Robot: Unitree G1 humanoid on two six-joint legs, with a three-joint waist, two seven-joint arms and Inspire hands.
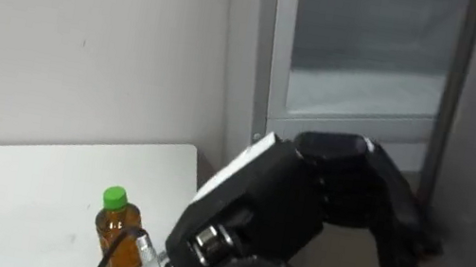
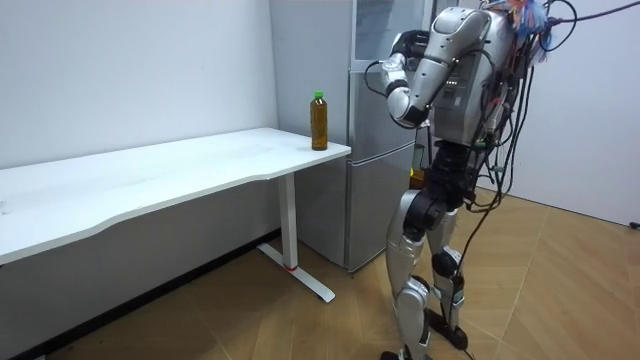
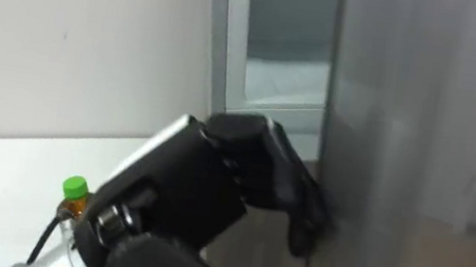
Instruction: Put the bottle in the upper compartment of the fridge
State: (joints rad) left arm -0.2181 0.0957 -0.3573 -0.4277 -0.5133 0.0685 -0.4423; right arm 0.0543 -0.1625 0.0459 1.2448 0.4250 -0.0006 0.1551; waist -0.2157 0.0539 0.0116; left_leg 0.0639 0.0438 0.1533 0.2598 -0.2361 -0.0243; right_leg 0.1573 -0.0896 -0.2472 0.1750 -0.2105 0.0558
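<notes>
Stood facing the tall grey metal fridge (image 2: pixel 372 160), beside the flat white table (image 2: pixel 150 170). Held the black left hand (image 1: pixel 364 187) high at the edge of a smooth grey door panel (image 3: pixel 411 132); the door was open. Saw the cylindrical amber bottle (image 1: pixel 115 229), green-capped, upright on the table's rounded corner near the fridge, untouched.

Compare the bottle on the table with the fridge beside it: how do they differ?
The bottle is small; the fridge rises well above the table. The bottle is amber with a green cap; the fridge is grey, with an open compartment in its upper part. The bottle stands on the white table's corner; the fridge stands on the floor. Both are upright and close together.
</notes>
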